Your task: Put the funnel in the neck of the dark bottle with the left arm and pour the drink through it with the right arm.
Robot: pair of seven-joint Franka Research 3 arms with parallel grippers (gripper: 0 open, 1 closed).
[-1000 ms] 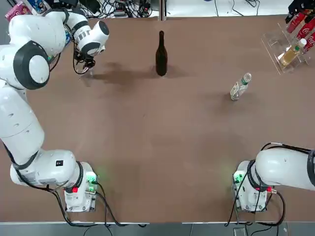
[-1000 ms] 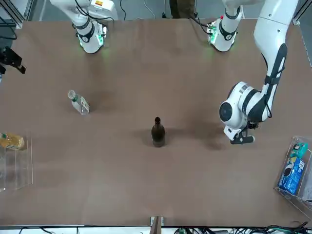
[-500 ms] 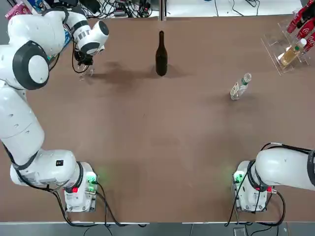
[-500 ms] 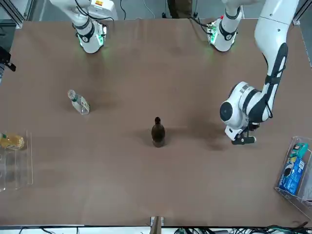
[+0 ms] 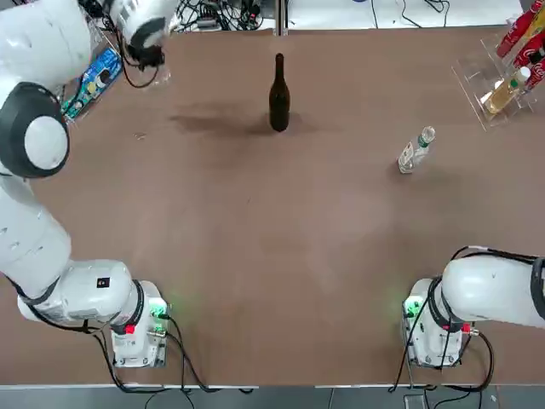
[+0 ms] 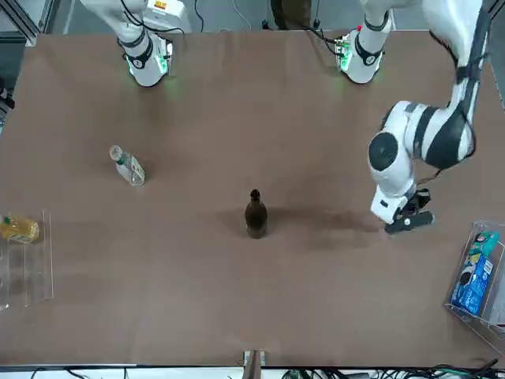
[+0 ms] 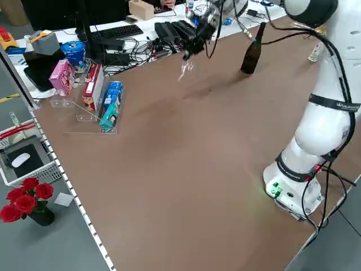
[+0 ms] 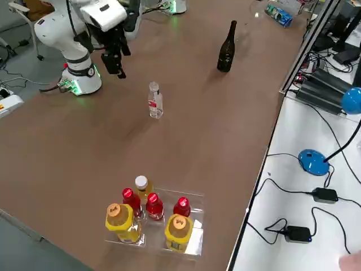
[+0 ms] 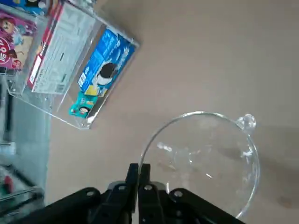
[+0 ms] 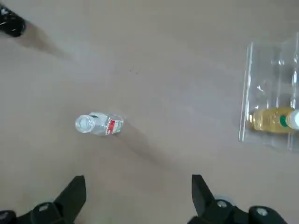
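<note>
The left tool (image 9: 138, 173) is shut on the rim of the funnel (image 9: 205, 161), holding it above the table (image 5: 255, 281), near the clear tray (image 9: 110, 93) of boxes. The dark bottle (image 5: 279, 95) stands upright, well apart from the drink (image 5: 415, 151), which is also upright on the table. The right tool (image 10: 138, 198) hangs wide open with nothing between its fingers, on the robot's side of the drink.

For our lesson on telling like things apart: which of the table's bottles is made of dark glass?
The tall, slim-necked bottle, standing alone. Its glass looks nearly black, while the small bottle nearest it is clear.
</note>
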